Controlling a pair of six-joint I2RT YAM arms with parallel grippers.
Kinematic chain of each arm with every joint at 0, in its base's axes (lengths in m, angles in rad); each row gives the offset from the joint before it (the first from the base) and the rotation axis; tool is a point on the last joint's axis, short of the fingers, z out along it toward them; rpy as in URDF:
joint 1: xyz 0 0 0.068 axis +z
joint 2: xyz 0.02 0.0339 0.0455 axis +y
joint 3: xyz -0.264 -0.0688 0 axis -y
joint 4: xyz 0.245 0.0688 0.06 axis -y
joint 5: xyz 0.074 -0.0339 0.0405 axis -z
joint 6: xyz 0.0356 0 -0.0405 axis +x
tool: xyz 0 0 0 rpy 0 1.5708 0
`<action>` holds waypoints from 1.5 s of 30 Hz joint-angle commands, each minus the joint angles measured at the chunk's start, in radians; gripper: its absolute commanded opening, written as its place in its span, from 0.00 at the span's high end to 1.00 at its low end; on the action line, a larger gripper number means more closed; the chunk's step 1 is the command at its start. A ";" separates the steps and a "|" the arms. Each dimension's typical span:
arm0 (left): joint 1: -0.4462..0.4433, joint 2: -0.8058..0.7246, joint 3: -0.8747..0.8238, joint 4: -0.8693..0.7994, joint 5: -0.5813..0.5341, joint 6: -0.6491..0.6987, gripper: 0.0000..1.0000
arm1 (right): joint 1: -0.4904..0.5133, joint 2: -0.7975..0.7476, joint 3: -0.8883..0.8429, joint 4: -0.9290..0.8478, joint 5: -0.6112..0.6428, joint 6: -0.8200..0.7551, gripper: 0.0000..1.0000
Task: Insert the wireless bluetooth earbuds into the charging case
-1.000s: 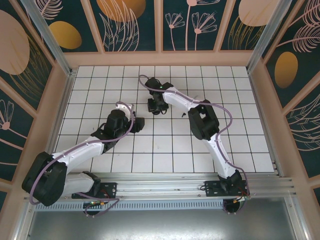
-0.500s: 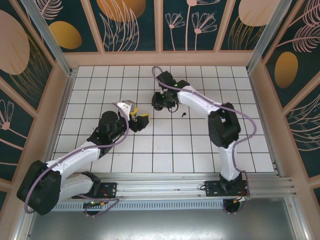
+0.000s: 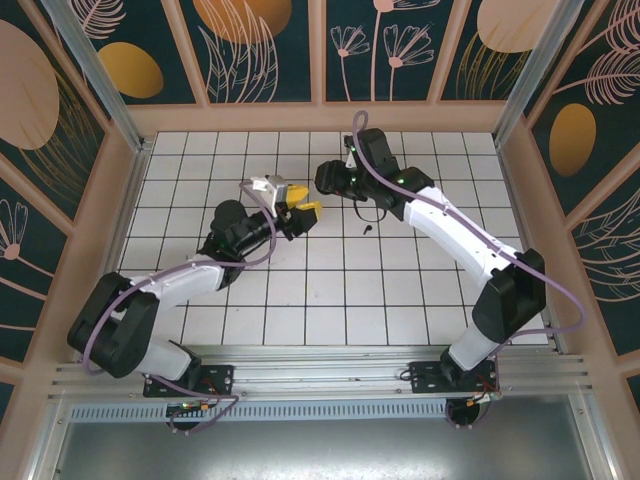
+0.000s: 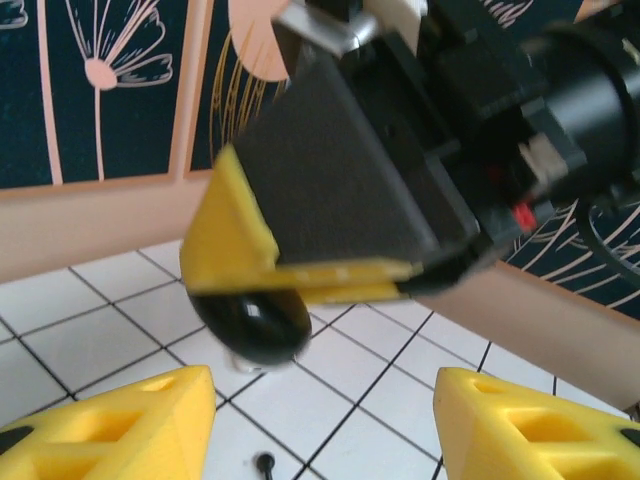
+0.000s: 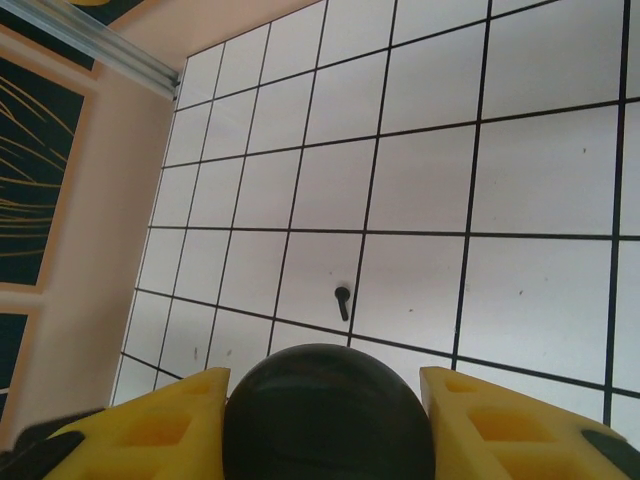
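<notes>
Right gripper clamps black case; left gripper wide, empty; black earbud lies on tabletop.

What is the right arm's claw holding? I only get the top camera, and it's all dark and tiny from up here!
Observer: In the right wrist view, the right gripper is shut on a rounded black case.
Operator: Is the other claw grabbing it too?
Observer: No. In the left wrist view, the left gripper is open, with its yellow fingers wide apart. The case hangs beyond them, in the right gripper alone.
Operator: And that little speck near the claws?
Observer: Up close in the right wrist view, it's a black earbud with a short stem. It lies by itself on a white tile, not touching the case.
</notes>
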 commanded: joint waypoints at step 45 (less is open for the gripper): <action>0.022 0.032 0.113 0.192 0.155 -0.293 0.95 | -0.212 -0.504 -0.437 0.510 -0.367 0.099 0.43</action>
